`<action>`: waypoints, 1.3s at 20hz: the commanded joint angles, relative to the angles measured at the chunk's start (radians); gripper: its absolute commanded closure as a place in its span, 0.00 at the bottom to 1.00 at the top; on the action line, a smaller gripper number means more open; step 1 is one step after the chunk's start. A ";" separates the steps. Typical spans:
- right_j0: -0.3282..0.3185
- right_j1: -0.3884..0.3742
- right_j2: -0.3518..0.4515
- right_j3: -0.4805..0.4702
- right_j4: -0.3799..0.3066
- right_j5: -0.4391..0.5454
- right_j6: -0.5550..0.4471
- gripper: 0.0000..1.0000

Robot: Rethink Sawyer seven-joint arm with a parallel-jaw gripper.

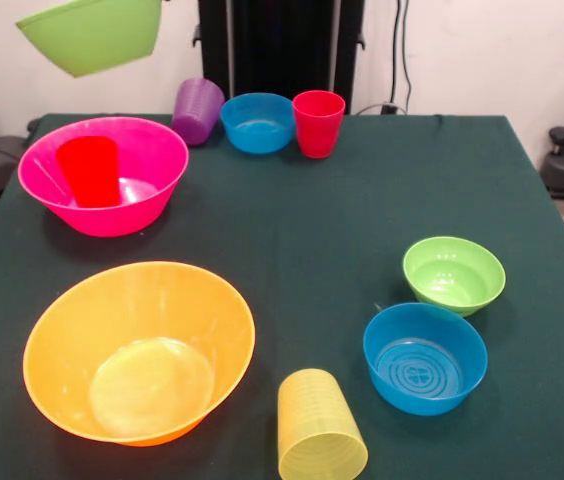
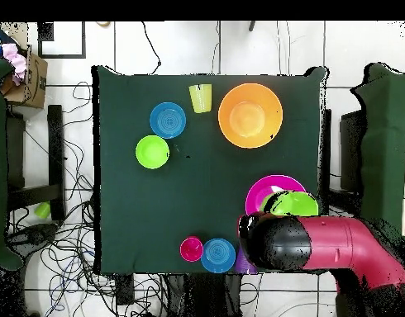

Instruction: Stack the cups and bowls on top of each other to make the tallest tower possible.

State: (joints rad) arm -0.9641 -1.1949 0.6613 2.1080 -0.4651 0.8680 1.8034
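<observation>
From the front, the medium green bowl (image 1: 92, 33) hangs tilted in the air above the hot pink bowl (image 1: 102, 174), clear of the dark green table (image 1: 312, 240). The gripper holding it is out of frame, so the state of its fingers cannot be told. A bright red cup (image 1: 89, 170) stands inside the hot pink bowl. Beyond that bowl, along the far edge, sit a purple cup (image 1: 197, 110) on its side, a blue bowl (image 1: 258, 122) and a pinkish-red cup (image 1: 318, 123). Nearer than the hot pink bowl sits the big orange bowl (image 1: 139, 351) — a yellow cup (image 1: 319, 428) lies beside it, then a second blue bowl (image 1: 425, 357) and a small green bowl (image 1: 454, 274).

From overhead, the red arm (image 2: 338, 243) reaches over the hot pink bowl (image 2: 259, 194), and the medium green bowl (image 2: 295, 203) overlaps it — the gripper is hidden.
</observation>
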 commanded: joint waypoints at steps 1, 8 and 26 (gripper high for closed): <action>0.025 0.155 0.050 0.003 -0.193 -0.054 -0.230 1.00; 0.006 0.298 0.029 -0.035 -0.360 -0.169 -0.195 1.00; 0.025 0.354 0.003 -0.085 -0.487 -0.157 -0.141 1.00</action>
State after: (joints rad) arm -0.9676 -0.8553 0.6718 2.0707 -0.8634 0.7137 1.8034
